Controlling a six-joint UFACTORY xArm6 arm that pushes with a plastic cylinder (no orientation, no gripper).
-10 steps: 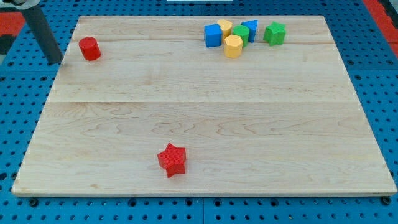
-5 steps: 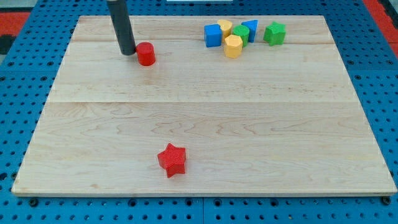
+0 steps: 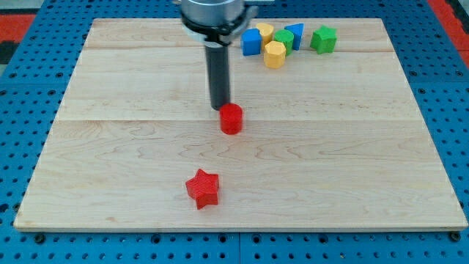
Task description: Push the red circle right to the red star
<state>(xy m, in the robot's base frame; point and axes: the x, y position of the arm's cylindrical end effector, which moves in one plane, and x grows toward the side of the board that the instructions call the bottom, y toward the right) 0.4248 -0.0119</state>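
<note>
Board: I see 1 wooden board (image 3: 132, 147) on a blue pegboard (image 3: 22, 147); all 8 blocks lie flat on it, none inside any container.
Rod: my dark rod (image 3: 219, 73) comes down from the view's top, near upright.
My tip: my tip (image 3: 220, 108) is on the board, just up-left of the red circle, touching it or nearly so; I cannot tell which. It is a bare rod end with nothing to open or close, and it holds nothing.
Red circle: the red circle (image 3: 231, 119) sits near the board's middle, standing upright on its flat end; being round, it shows no long axis or heading.
Red star: the red star (image 3: 203, 188) lies well below the circle, slightly to the view's left, apart from it.
Cluster: at the top, right of the rod, 1 blue block (image 3: 251, 42), 2 yellow blocks (image 3: 275, 53), 1 green block (image 3: 285, 39) and 1 more blue one (image 3: 295, 32) huddle together.
Green star: 1 green star (image 3: 323, 39) sits just right of that cluster.
</note>
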